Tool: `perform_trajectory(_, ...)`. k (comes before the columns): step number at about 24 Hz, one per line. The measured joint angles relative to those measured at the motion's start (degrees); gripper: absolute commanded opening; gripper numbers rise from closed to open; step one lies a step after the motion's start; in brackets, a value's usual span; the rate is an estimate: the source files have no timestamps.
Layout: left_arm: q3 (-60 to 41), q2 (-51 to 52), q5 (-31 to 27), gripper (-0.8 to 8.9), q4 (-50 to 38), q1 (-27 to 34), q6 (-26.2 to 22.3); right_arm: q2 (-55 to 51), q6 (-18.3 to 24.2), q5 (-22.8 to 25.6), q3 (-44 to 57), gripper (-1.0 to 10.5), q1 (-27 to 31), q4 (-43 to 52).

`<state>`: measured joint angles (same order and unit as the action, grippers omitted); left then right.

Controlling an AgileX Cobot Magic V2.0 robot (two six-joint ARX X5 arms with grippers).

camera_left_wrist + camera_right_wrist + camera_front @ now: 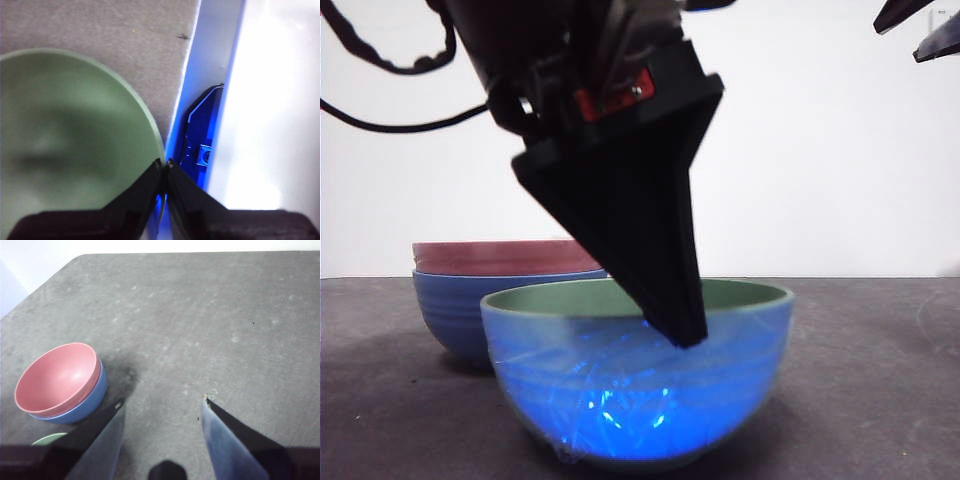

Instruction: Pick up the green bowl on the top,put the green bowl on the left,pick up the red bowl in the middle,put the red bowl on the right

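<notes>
Three bowls are in view on the grey counter [210, 315]. We see the green bowl [638, 375] standing on the counter in the foreground of the front view, its outer wall glowing blue. The left claw [682, 330] comes down from above onto its rim; in the left wrist view the two jaws are pinched together on that rim [163, 167], one jaw inside the sage-green bowl [70, 145] and one outside.

We see the red bowl [57, 376] nested in the blue bowl [86, 402], behind the green bowl and apart from it.

The right claw [162, 405] hangs above bare counter beside the stack, its jaws spread apart and holding nothing.
</notes>
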<state>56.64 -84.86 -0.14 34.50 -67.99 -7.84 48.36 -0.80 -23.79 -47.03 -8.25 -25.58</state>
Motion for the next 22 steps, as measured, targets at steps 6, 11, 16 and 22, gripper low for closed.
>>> perform_trajectory(6,0.0,-1.4,1.0,1.06,-0.6,0.1,0.0,0.0,0.0,0.0,0.0,2.5,0.0,0.0)
perform_trajectory(11,-0.2,-2.5,0.2,3.52,0.2,0.3,1.4,0.0,0.0,-0.2,0.0,2.5,0.0,0.0)
perform_trajectory(16,-0.2,-2.0,-2.4,3.52,1.9,0.5,2.6,0.0,0.0,-0.2,0.0,2.5,0.0,-0.1)
perform_trajectory(22,2.3,3.1,-3.7,3.51,6.8,0.5,3.5,0.0,0.0,-2.7,0.0,2.5,-0.4,-0.1)
